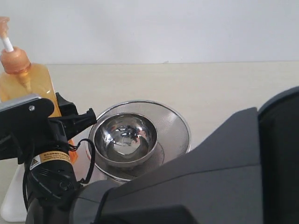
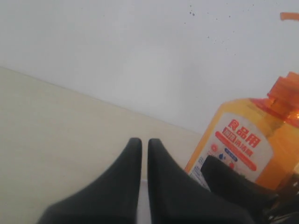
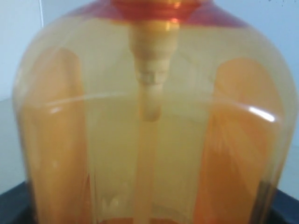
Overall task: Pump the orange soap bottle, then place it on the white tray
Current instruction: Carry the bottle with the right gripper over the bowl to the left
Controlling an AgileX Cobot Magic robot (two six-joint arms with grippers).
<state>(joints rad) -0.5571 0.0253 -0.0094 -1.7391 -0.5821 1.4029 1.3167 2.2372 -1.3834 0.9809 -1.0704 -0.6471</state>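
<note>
Exterior view: the orange soap bottle (image 1: 35,84) is at the desk's left edge. Its pump head (image 1: 4,23) is cut off by the picture's border, and its lower body is hidden behind the right gripper (image 1: 63,115). The right arm (image 1: 210,163) reaches across and blocks the near side of the desk. Only parts of the white tray (image 1: 10,205) show, at the desk's near left corner on either side of the right gripper. Whether the bottle's base touches the tray cannot be told. In the middle of the desk a steel bowl (image 1: 124,137) sits inside a steel strainer (image 1: 175,126), whose near rim is covered.

Left wrist view: the left gripper (image 2: 144,145) has its fingers pressed together and holds nothing. The bottle is just beside it. A dark finger (image 2: 229,182) of the other gripper lies against the label (image 2: 238,144).

Right wrist view: the bottle fills the picture, blurred, with its dip tube visible through the plastic. The right gripper is clamped on it, but its pads are not clearly visible.
</note>
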